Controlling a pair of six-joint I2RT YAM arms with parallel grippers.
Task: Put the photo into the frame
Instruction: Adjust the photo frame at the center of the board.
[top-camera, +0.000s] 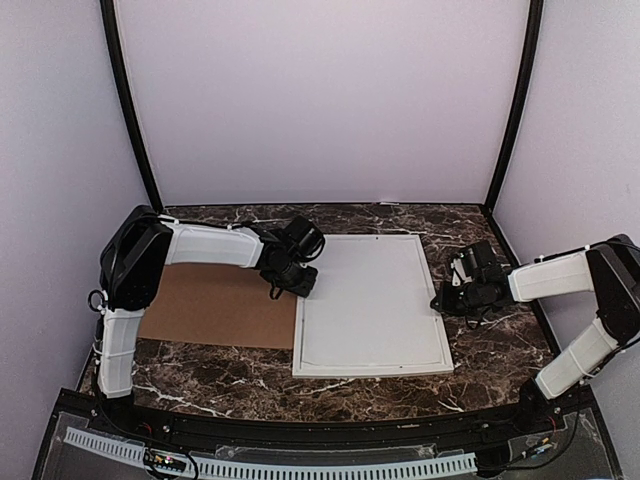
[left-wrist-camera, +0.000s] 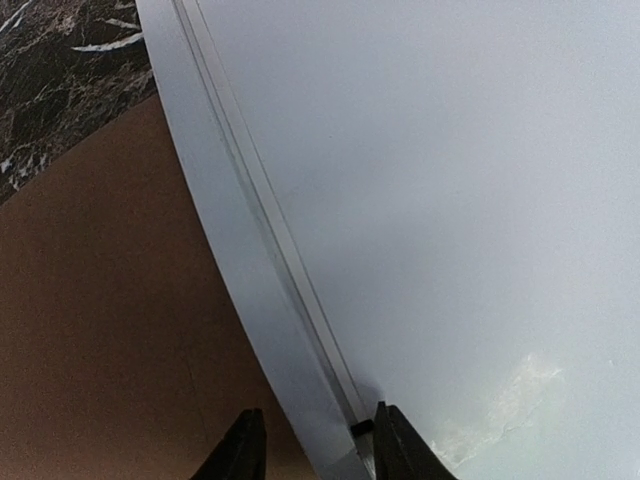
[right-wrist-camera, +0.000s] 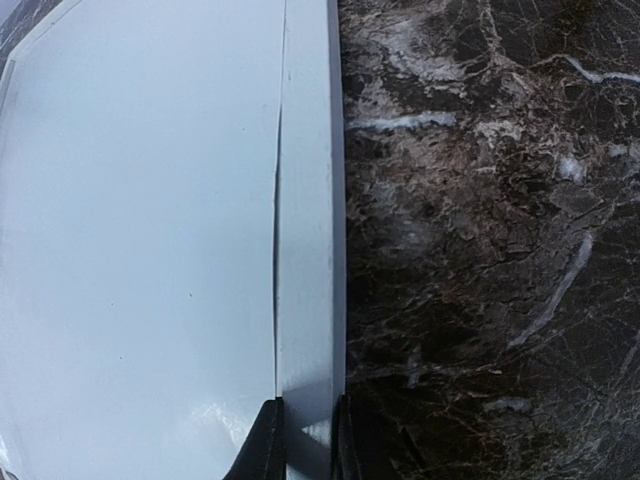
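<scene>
The frame (top-camera: 372, 369) lies flat on the marble table, with a plain white sheet (top-camera: 370, 295) filling it. The photo's picture does not show in any view. My left gripper (top-camera: 298, 288) is at the frame's left border (left-wrist-camera: 230, 230), straddling it. Its (left-wrist-camera: 316, 410) jaws are open: the inner finger (left-wrist-camera: 392, 440) sits against the border's inside step and the outer finger (left-wrist-camera: 240, 450) stands apart over the brown board. My right gripper (top-camera: 443, 300) is shut on the frame's right border (right-wrist-camera: 308, 200), one finger on each side of it (right-wrist-camera: 306, 402).
A brown backing board (top-camera: 215, 305) lies flat left of the frame, touching its left edge, also in the left wrist view (left-wrist-camera: 100, 300). Dark marble tabletop (right-wrist-camera: 480, 250) lies right of the frame. Pale walls enclose the back and sides.
</scene>
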